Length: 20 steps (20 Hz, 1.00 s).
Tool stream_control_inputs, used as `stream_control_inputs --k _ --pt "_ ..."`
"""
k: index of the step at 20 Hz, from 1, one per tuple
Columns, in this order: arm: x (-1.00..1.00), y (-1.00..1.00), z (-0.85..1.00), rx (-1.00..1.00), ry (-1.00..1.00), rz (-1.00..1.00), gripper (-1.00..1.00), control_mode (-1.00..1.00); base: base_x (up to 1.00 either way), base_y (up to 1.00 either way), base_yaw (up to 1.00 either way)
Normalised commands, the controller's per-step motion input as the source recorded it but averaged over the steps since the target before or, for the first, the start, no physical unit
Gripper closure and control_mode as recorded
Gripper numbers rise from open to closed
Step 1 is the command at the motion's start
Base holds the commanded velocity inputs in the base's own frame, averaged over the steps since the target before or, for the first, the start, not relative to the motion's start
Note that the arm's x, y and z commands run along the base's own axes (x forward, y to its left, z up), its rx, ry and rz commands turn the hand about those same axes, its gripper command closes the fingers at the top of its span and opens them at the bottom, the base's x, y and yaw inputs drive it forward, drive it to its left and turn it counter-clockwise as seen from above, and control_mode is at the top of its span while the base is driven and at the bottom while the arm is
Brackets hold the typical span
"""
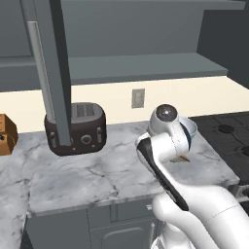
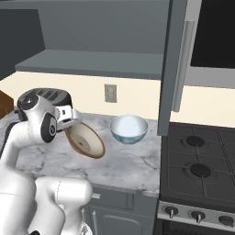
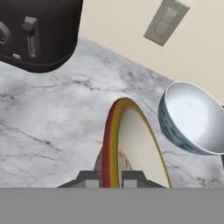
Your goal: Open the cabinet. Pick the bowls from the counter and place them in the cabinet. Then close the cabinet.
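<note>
step: carry first bowl up to the open cabinet (image 2: pixel 172 69) | my gripper (image 3: pixel 109 178) clamps the cream bowl (image 2: pixel 85 140) by its rim, tilted clear of the counter (image 2: pixel 133 163) | white bowl (image 2: pixel 129 128) waits near the back edge (next).

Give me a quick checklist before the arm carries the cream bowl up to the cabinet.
1. Jaws shut on the cream bowl, pinching its rim: ok.
2. Bowl lifted off the counter: ok; it hangs tilted in the right base view.
3. Cabinet door open: ok.
4. Shelf has room: ok on the part in sight.
5. White bowl out of the way: ok, upright beside the cream one, not touching.
6. Grip firm enough for the lift: cannot tell.
</note>
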Motion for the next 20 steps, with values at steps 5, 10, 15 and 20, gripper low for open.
stream_control_inputs --k 5,10,15,20 --pt "-0.42 -0.07 0.62 0.00 -0.08 0.00 1.00 -1.00 0.00 0.00 0.00" --pt "-0.39 -0.12 0.63 0.00 -0.07 0.02 1.00 -1.00 0.00 0.00 0.00" --pt "-0.44 -0.12 0.59 0.00 -0.07 0.02 1.00 -1.00 0.00 0.00 0.00" --pt "-0.39 -0.05 0.61 -0.04 -0.06 0.03 1.00 -1.00 0.00 0.00 0.00"
